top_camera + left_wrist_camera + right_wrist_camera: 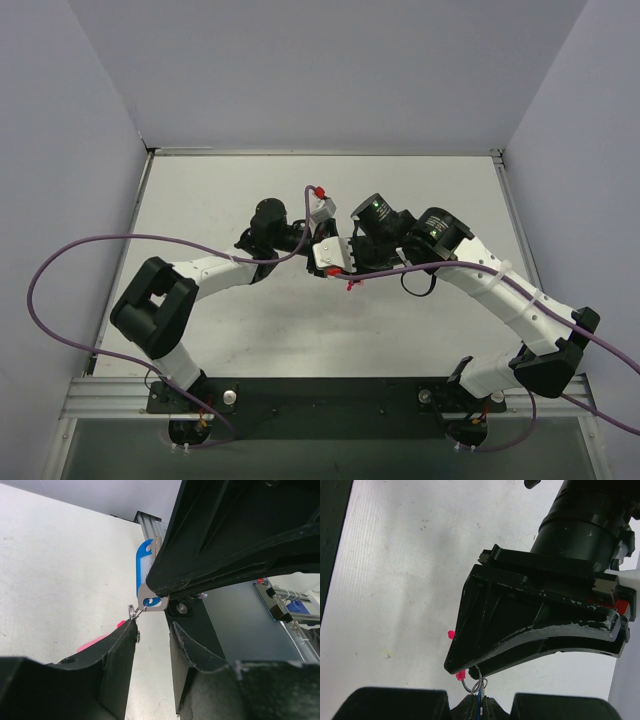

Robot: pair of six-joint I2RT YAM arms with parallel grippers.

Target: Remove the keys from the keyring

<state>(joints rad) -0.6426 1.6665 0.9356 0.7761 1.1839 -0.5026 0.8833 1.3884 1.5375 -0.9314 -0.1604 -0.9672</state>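
The blue key (144,572) hangs upright in the left wrist view, its silvery end (150,601) on the thin keyring (133,612). My right gripper (481,698) is shut on the blue key's edge (480,704), with the keyring (472,682) just below its tips. My left gripper (152,628) is open, and its left finger (117,652) touches the ring at the tip. A pink key (97,641) peeks from behind that finger, and pink bits (460,674) show beside it in the right wrist view. In the top view both grippers meet at mid-table, over a pink key (350,285).
The white table (420,330) has walls on three sides. The dark base plate and rail (320,395) run along the near edge. Purple cables (60,260) loop off both arms.
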